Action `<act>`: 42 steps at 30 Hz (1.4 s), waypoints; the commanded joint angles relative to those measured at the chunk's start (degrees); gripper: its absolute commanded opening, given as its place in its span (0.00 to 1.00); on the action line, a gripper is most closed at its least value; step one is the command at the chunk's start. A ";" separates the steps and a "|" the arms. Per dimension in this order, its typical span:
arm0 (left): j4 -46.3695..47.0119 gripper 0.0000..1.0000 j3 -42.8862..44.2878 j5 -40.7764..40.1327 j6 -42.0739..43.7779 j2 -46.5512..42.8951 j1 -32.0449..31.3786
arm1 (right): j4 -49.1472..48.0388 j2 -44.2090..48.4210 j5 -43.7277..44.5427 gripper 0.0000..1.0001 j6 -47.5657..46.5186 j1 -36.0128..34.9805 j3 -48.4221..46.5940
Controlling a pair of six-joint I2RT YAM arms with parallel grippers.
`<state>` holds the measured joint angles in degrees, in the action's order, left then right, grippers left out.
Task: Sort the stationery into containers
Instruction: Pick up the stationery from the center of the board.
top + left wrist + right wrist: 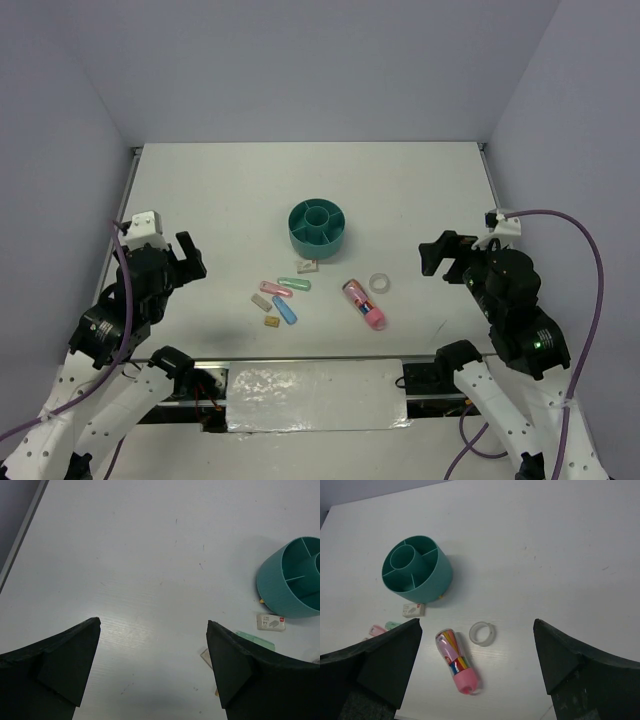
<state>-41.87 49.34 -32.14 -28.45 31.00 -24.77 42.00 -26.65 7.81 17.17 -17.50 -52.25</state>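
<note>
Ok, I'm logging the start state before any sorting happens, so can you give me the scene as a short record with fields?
organiser: teal, upright, compartments look empty
tube: pink, lying flat
tape ring: flat, beside the tube, not touching
capsules: green capsule, pink capsule, blue capsule, lying loose left of the tube
white eraser: close to the organiser's near side
left hand: open, empty
right hand: open, empty

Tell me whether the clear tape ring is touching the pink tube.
Apart. The right wrist view shows a strip of table between the clear tape ring and the pink tube, so there is a plain gap.
</note>
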 commanded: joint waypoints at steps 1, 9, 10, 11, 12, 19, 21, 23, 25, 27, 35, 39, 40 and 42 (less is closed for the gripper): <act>2.75 0.99 -0.04 0.41 1.38 0.28 0.34 | 0.37 -0.50 1.85 1.00 0.85 -0.26 -2.51; 3.03 0.99 1.62 12.26 2.09 4.41 0.34 | -0.08 -2.26 -0.17 1.00 0.85 -0.34 -1.36; 1.45 0.99 4.07 13.58 0.60 5.81 0.34 | 0.19 -2.44 0.35 1.00 1.02 -0.26 -1.45; 0.05 0.99 4.97 15.16 -1.42 8.17 0.34 | 0.71 -2.52 1.75 1.00 1.02 -0.26 -1.54; -0.14 0.99 5.58 17.87 -2.57 9.15 0.25 | 0.80 -2.70 2.38 1.00 1.20 -0.17 -1.63; 7.67 0.99 3.49 8.46 -22.83 13.90 -13.31 | 0.98 -3.49 4.49 1.00 2.25 -0.26 -1.45; 8.73 0.99 3.65 2.03 -28.74 17.67 -23.93 | 1.16 -3.67 5.36 1.00 2.69 -0.26 -1.36; 9.69 0.99 4.44 -8.34 -36.74 23.71 -32.05 | 1.24 -3.67 5.81 1.00 2.96 -0.26 -1.10; 8.74 0.99 8.91 -14.41 -43.16 29.52 -41.64 | 1.51 -3.40 7.83 1.00 4.01 -0.35 -1.01; 4.97 0.99 16.87 -20.32 -47.65 40.24 -45.78 | 1.86 -3.05 8.36 1.00 4.54 -0.26 -1.19; -5.69 0.98 37.13 -19.89 -57.34 67.93 -46.07 | 3.44 -0.68 8.00 1.00 3.93 -0.17 -1.89; -9.71 0.98 46.25 -17.70 -59.09 76.38 -45.54 | 3.44 0.46 8.18 1.00 3.75 -0.17 -1.02; -10.33 0.97 47.85 -17.35 -59.44 77.96 -45.54 | 3.18 0.64 8.01 1.00 3.66 -0.17 -0.66; -11.39 0.96 51.36 -16.38 -59.44 83.32 -45.36 | 2.13 1.43 7.39 1.00 3.57 -0.17 0.13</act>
<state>-48.77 95.48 -48.62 -84.97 109.65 -70.59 45.28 -26.48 14.61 21.02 -17.50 -52.49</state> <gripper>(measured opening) 0.967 0.994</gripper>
